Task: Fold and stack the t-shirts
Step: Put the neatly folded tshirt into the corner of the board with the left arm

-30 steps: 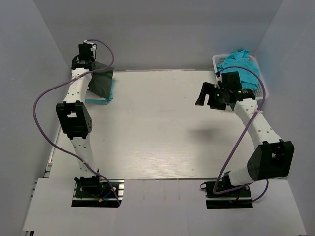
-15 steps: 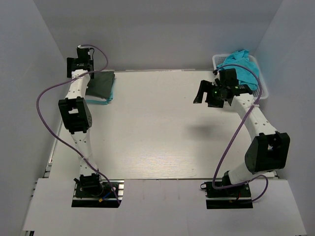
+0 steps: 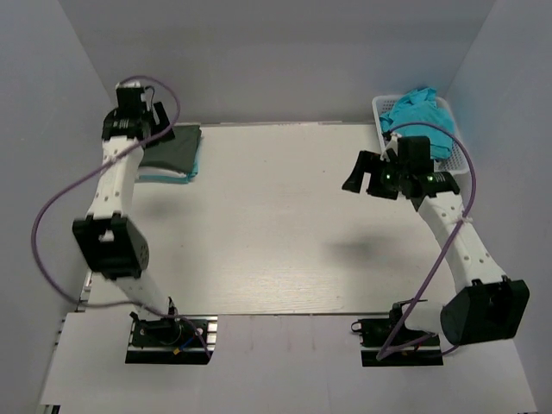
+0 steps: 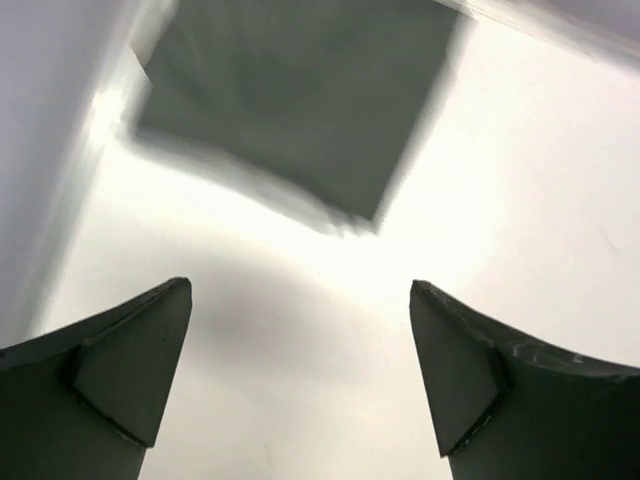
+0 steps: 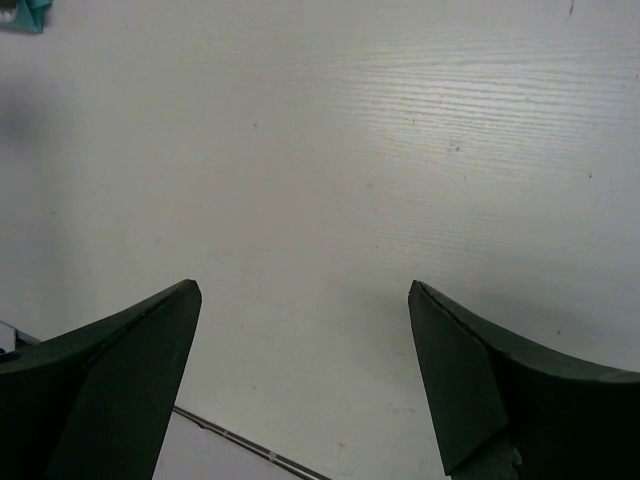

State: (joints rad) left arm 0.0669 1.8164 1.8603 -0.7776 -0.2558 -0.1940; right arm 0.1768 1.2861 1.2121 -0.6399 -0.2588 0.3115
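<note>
A folded charcoal t-shirt (image 3: pixel 175 145) tops the stack (image 3: pixel 171 176) in the bench's (image 3: pixel 276 224) far-left corner; turquoise t-shirts (image 3: pixel 418 116) lie unfolded in the basket (image 3: pixel 453 148). The left pincer (image 4: pixel 300 300) and right pincer (image 5: pixel 300 300) both gape apart, empty.

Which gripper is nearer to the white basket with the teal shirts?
Right. The right gripper hangs just near-left of the basket; the left gripper is at the opposite far corner, by the folded dark shirt.
</note>
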